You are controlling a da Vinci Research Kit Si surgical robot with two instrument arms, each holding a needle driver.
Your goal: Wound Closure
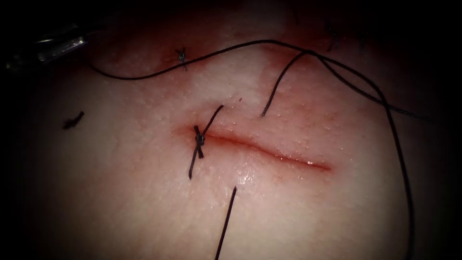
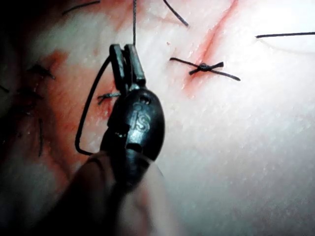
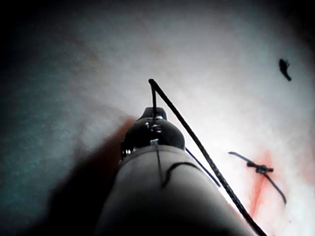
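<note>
— What had each tool got?
— Left tool (image 2: 129,61) open, not gripping the thread (image 2: 134,24); right tool (image 3: 153,115) pinched it. It trailed above the cut (image 1: 269,151), mid-frame. Needle: couldn't tell where.
— Handling?
— Probably limp, light and slippery; grip it firmly.

one cut (image 1: 269,150) in one piece of tissue (image 1: 144,202), one knotted stitch (image 1: 198,140) at its left end, one older knot (image 1: 181,56) above, one long thread (image 1: 337,72), one loose thread scrap (image 1: 73,120), two tools: left tool (image 2: 127,61), right tool (image 3: 151,115)
</note>
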